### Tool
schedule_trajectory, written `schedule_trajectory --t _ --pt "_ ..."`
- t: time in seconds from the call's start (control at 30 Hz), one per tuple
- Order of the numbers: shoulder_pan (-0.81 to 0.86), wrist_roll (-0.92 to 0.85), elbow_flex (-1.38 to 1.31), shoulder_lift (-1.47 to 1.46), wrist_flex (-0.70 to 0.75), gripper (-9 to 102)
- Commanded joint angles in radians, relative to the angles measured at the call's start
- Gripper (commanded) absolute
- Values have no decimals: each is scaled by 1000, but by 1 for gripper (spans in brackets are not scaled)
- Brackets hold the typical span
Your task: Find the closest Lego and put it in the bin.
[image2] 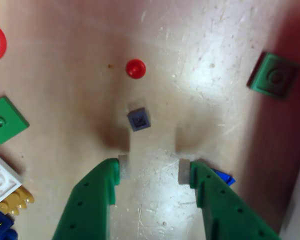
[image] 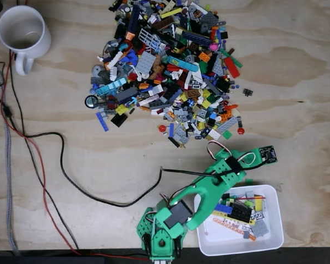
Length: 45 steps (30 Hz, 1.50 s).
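The green gripper [image2: 150, 172] is seen partly open with nothing held, a tiny grey Lego tile [image2: 139, 119] lying just ahead of it on the bare wood, probably light, stiff and slick, so best pinched across its flat sides

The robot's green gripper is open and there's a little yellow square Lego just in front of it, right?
Not quite. The small square Lego just ahead of the open green gripper is grey-blue, not yellow, as the wrist view shows. The rest is right: the jaws stand apart, with nothing between them.
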Motion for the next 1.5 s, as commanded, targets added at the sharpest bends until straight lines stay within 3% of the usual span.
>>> schedule_trajectory --t 0.0,0.77,1.47 --pt "9 -9 -92 -5 -26 15" --pt "-11 15 -137 -124 -167 11" --pt "-11 9 -144 -112 -103 10"
